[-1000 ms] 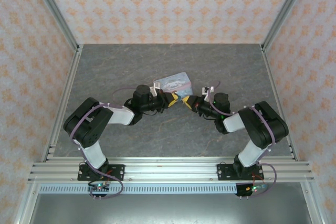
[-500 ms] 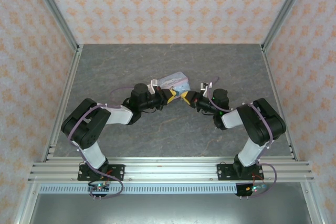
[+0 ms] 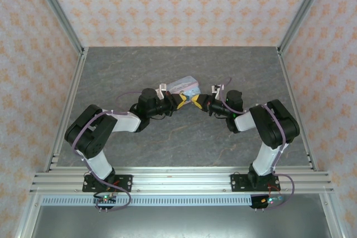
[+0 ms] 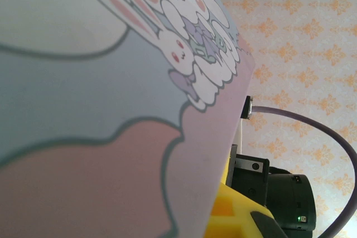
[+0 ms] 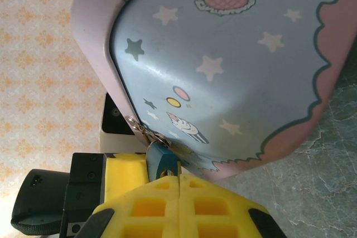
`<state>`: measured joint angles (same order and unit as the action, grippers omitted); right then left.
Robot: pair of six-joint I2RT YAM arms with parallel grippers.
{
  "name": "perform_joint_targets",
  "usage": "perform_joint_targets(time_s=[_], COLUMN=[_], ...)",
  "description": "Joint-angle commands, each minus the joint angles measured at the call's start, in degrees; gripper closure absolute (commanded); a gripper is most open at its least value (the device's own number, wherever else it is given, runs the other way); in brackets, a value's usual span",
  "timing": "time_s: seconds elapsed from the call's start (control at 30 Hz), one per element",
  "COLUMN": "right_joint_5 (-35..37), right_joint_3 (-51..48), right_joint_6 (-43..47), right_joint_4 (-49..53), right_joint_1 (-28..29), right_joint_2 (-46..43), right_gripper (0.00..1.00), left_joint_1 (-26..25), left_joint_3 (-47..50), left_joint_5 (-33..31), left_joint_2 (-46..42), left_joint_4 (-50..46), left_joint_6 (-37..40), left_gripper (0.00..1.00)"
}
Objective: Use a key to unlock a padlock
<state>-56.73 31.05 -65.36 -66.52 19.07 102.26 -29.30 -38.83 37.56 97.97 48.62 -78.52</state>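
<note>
Padlock (image 5: 162,160): tiny teal metal, judged light, rigid and slick, hanging from tin box (image 5: 234,71) hasp at 12 o'clock of right claw (image 5: 178,178), tips pressed together; left claw (image 3: 183,101) likewise closed; pinch its flat sides.

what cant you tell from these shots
- Keyhole end of the small blue-teal metal padlock: behind the shut right claw, right wrist view.
- Whether that claw pinches a key: pads cover it.
- Left claw's grip: pastel cartoon-printed tin box blocks the left wrist view.
</note>
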Motion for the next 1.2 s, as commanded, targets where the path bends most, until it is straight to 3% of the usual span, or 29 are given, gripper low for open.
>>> perform_joint_targets(time_s=[0.0, 0.7, 1.17], right_joint_5=[-0.66, -3.68, 2.94], right_joint_3=[2.41, 3.88, -1.59], right_joint_6=[0.59, 2.51, -0.72], right_joint_4=[-1.46, 0.67, -5.60], right_joint_1=[0.02, -2.07, 0.74], right_joint_2=[1.53, 2.62, 2.19], right_gripper=[1.00, 1.00, 1.00], left_joint_1=[-1.75, -1.78, -2.21], left_joint_3=[-0.28, -0.72, -0.99], left_joint_5=[6.65, 6.42, 3.24], left_joint_2=[-3.06, -3.32, -2.86], left_joint_4=[3.15, 1.29, 3.27], left_joint_6=[1.51, 2.41, -0.21], left_gripper=[1.00, 1.00, 1.00])
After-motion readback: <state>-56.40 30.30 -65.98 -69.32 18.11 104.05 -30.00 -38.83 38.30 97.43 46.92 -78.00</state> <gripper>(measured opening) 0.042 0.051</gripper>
